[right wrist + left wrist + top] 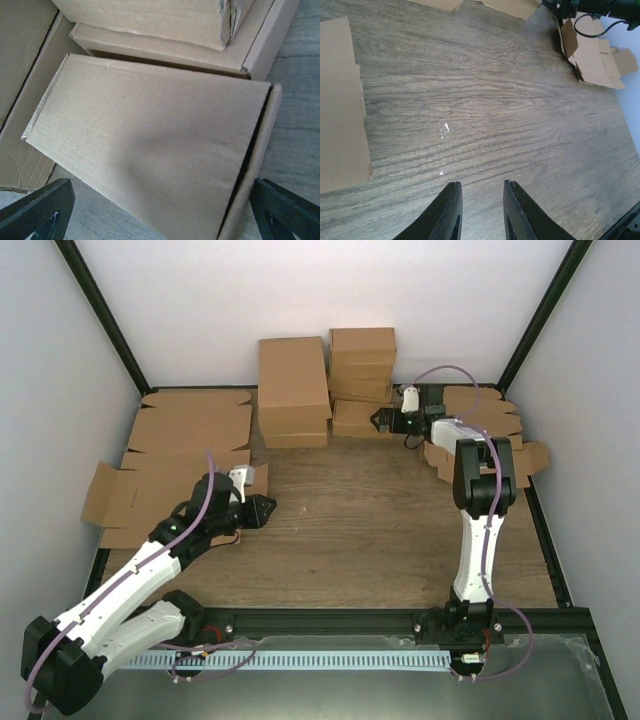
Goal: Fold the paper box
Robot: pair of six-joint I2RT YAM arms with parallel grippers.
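Observation:
A small closed brown paper box (150, 150) lies on the wooden table in front of a stack of similar boxes; it shows in the top view (355, 420) at the back centre. My right gripper (159, 200) is open wide, its fingers (42, 210) at either side of this box's near end, not touching it. In the top view the right gripper (381, 421) points left at the box. My left gripper (480, 184) is partly open and empty, well above bare wood at the left (262, 510).
A stack of small folded boxes (362, 365) and longer boxes (293, 390) stand at the back. Flat unfolded cardboard sheets lie at the left (185, 430) (340, 100) and at the right (495, 430) (592, 55). Black frame posts and white walls enclose the table.

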